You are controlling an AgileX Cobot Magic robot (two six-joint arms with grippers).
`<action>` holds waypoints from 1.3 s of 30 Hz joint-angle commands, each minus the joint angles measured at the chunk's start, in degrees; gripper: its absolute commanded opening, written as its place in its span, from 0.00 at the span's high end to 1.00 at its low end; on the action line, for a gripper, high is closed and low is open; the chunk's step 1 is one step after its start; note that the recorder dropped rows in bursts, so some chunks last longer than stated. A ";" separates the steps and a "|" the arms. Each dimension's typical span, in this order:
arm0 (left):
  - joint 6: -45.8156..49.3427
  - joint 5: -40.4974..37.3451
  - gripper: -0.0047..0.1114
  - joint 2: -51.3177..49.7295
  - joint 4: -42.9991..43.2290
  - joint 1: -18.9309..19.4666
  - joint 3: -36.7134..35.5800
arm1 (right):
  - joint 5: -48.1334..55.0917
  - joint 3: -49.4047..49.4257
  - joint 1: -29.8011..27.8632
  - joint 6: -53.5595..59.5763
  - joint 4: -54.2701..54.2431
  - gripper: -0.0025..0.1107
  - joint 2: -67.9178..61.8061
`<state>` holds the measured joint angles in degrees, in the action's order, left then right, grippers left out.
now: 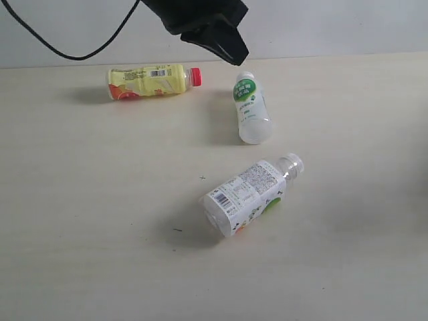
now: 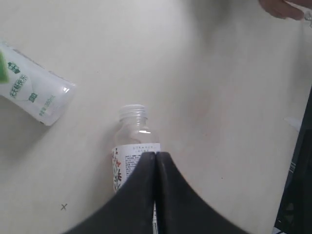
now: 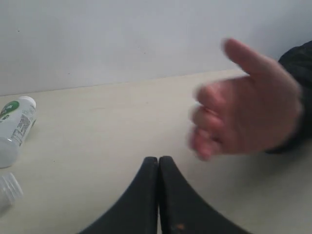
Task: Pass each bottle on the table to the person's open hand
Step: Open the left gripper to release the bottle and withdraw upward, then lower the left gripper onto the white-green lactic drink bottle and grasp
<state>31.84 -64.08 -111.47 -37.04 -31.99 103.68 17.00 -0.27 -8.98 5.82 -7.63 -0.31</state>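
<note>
Three bottles lie on their sides on the beige table (image 1: 87, 221). The yellow bottle with a red cap (image 1: 150, 80) is at the back left. The cloudy white bottle with a green label (image 1: 250, 110) (image 2: 30, 88) (image 3: 13, 127) lies right of it. The white-labelled bottle with a clear cap (image 1: 249, 195) (image 2: 131, 134) is in the middle. The clear bottle with a red label is out of view. My left gripper (image 1: 234, 53) (image 2: 156, 154) is shut and empty, hanging above the bottles. My right gripper (image 3: 158, 158) is shut and empty, near the person's open hand (image 3: 243, 109).
A black cable (image 1: 67, 47) hangs along the back wall at the left. The person's hand (image 2: 280, 9) shows blurred at one edge of the left wrist view. A dark frame (image 2: 297, 170) stands at the table's side.
</note>
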 commanded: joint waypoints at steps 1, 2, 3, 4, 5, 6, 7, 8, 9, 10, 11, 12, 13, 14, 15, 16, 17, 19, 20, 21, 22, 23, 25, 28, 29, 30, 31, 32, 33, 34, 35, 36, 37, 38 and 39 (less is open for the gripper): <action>-3.00 7.34 0.96 1.47 2.63 -0.05 -3.10 | -0.41 0.27 -0.39 0.14 0.08 0.98 0.31; -4.34 8.76 0.96 1.47 3.63 -0.05 -3.23 | -0.41 0.27 -0.39 0.14 0.08 0.98 0.31; -5.54 10.25 0.96 1.47 4.73 -0.05 -3.23 | -0.41 0.27 -0.39 0.14 0.08 0.98 0.31; -7.36 13.00 0.96 1.47 6.35 -0.05 -3.23 | -0.41 0.27 -0.39 0.14 0.08 0.98 0.31; -8.84 14.93 0.96 1.47 7.12 -0.05 -3.23 | -0.41 0.27 -0.39 0.14 0.08 0.98 0.31; -10.99 17.30 0.96 1.47 8.12 -0.05 -3.23 | -0.41 0.27 -0.39 0.14 0.08 0.98 0.31; -13.02 19.73 0.96 1.47 9.03 -0.05 -3.23 | -0.41 0.27 -0.39 0.14 0.08 0.98 0.31; -14.89 22.07 0.96 1.47 10.27 -0.05 -3.23 | -0.41 0.27 -0.39 0.14 0.08 0.98 0.31; -17.27 24.18 0.96 1.47 11.50 -0.05 -3.23 | -0.41 0.27 -0.39 0.14 0.08 0.98 0.31; -19.36 25.78 0.96 1.47 12.31 -0.05 -3.23 | -0.41 0.27 -0.39 0.14 0.08 0.98 0.31; -20.96 26.64 0.96 1.47 12.90 -0.05 -3.11 | -0.41 0.27 -0.39 0.14 0.08 0.98 0.31; -21.72 27.29 0.96 1.47 13.32 -0.05 -3.11 | -0.41 0.27 -0.39 0.14 0.08 0.98 0.31; -21.84 27.56 0.96 1.47 13.32 -0.05 -3.11 | -0.41 0.27 -0.39 0.14 0.08 0.98 0.31; -21.84 27.56 0.96 1.47 13.32 -0.05 -3.00 | -0.41 0.27 -0.39 0.14 0.08 0.98 0.31; -21.84 27.42 0.96 1.47 13.32 -0.05 -2.87 | -0.41 0.27 -0.39 0.14 0.08 0.98 0.31; -21.84 26.95 0.96 1.47 13.48 -0.05 -2.87 | -0.41 0.27 -0.39 0.14 0.08 0.98 0.31; -21.60 26.75 0.96 1.47 13.62 -0.05 -2.87 | -0.41 0.27 -0.39 0.14 0.08 0.98 0.31; -20.88 26.89 0.96 1.47 13.62 -0.05 -2.87 | -0.41 0.27 -0.39 0.14 0.08 0.98 0.31; -20.09 26.89 0.96 1.47 13.62 -0.05 -2.87 | -0.41 0.27 -0.39 0.14 0.08 0.98 0.31; -19.85 26.89 0.96 1.47 13.62 -0.05 -2.87 | -0.41 0.27 -0.39 0.14 0.08 0.98 0.31; -19.84 26.89 0.96 1.47 13.52 -0.05 -2.87 | -0.41 0.27 -0.39 0.14 0.08 0.98 0.31; -19.84 27.17 0.96 1.47 13.52 -0.05 -2.87 | -0.41 0.27 -0.39 0.14 0.08 0.98 0.31; -19.84 27.68 0.96 1.47 13.40 -0.05 -2.87 | -0.41 0.27 -0.39 0.14 0.08 0.98 0.31; -19.17 25.75 0.96 1.47 13.40 -0.05 -2.74 | -0.41 0.27 -0.39 0.14 0.08 0.98 0.31; -18.25 23.89 0.96 1.47 13.58 -0.13 -2.18 | -0.41 0.27 -0.39 0.14 0.08 0.98 0.31; -18.13 22.07 0.96 1.37 14.59 -0.51 -1.48 | -0.41 0.27 -0.39 0.14 0.08 0.98 0.31; -18.70 19.53 0.96 1.11 16.75 -0.98 -0.33 | -0.41 0.27 -0.39 0.14 0.08 0.98 0.31; -20.46 16.90 0.96 0.72 19.74 -1.88 1.29 | -0.41 0.27 -0.39 0.14 0.08 0.98 0.31; -22.80 14.83 0.96 0.21 22.66 -2.70 2.71 | -0.41 0.27 -0.39 0.14 0.08 0.98 0.31; -26.04 12.76 0.96 -0.51 26.92 -4.15 4.71 | -0.41 0.27 -0.39 0.14 0.08 0.98 0.31; -29.36 11.07 0.96 -1.41 31.67 -5.83 6.74 | -0.41 0.27 -0.39 0.14 0.08 0.98 0.31; -32.21 10.01 0.96 -2.25 35.54 -7.64 8.72 | -0.41 0.27 -0.39 0.14 0.08 0.98 0.31; -36.02 9.17 0.96 -3.37 39.97 -9.55 10.63 | -0.41 0.27 -0.39 0.14 0.08 0.98 0.31; -39.91 8.59 0.96 -4.58 44.09 -11.35 12.50 | -0.41 0.27 -0.39 0.14 0.08 0.98 0.31; -42.96 8.31 0.96 -5.92 47.64 -12.75 13.94 | -0.41 0.27 -0.39 0.14 0.08 0.98 0.31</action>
<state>-1.64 -53.52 -114.39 0.00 -40.46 113.23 17.00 -0.27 -8.98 5.82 -7.63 -0.31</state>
